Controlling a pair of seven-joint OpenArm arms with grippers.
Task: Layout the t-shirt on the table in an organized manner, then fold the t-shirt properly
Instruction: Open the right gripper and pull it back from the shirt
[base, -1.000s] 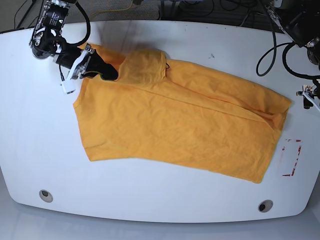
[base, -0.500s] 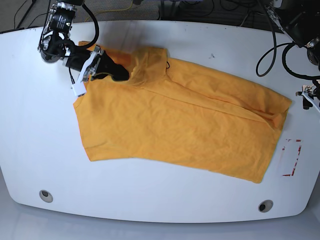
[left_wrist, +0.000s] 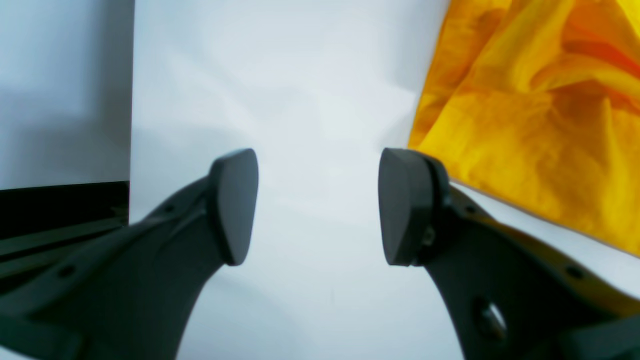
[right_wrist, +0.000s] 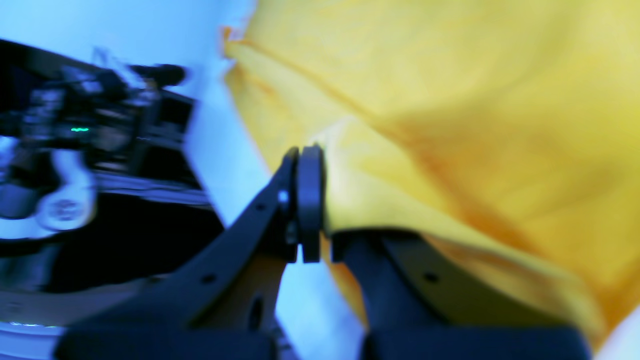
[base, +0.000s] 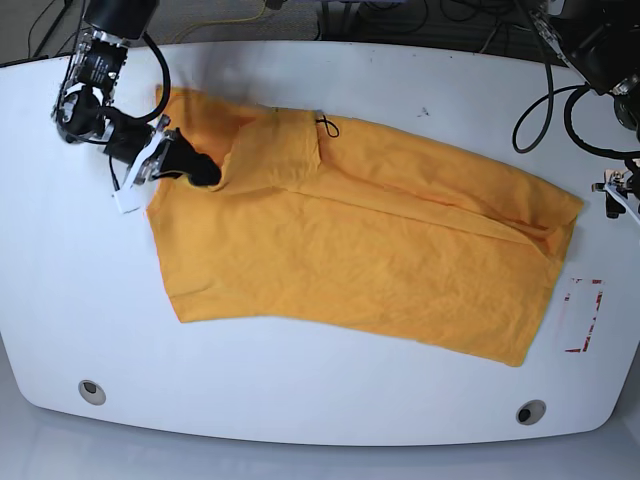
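Observation:
The orange-yellow t-shirt (base: 360, 240) lies spread across the white table (base: 300, 400), with its long side slanting down to the right. A thin black thread (base: 326, 126) shows near its upper edge. My right gripper (base: 203, 171) is at the shirt's upper left corner, shut on a fold of the cloth. In the right wrist view the right gripper (right_wrist: 320, 200) pinches yellow t-shirt (right_wrist: 475, 100) fabric between its pads. My left gripper (left_wrist: 318, 205) stands open over bare table with nothing between its fingers. The t-shirt's (left_wrist: 540, 125) edge lies just to its right.
A red-outlined rectangle mark (base: 582, 315) sits right of the shirt's lower corner. Two grey grommet holes (base: 91, 391) (base: 530, 411) lie near the front edge. Black cables (base: 545, 110) loop over the back right of the table.
My right gripper first went right, then came back left and down, still shut on the cloth. The folded flap at the shirt's top has been drawn out to the left. The left gripper stays open.

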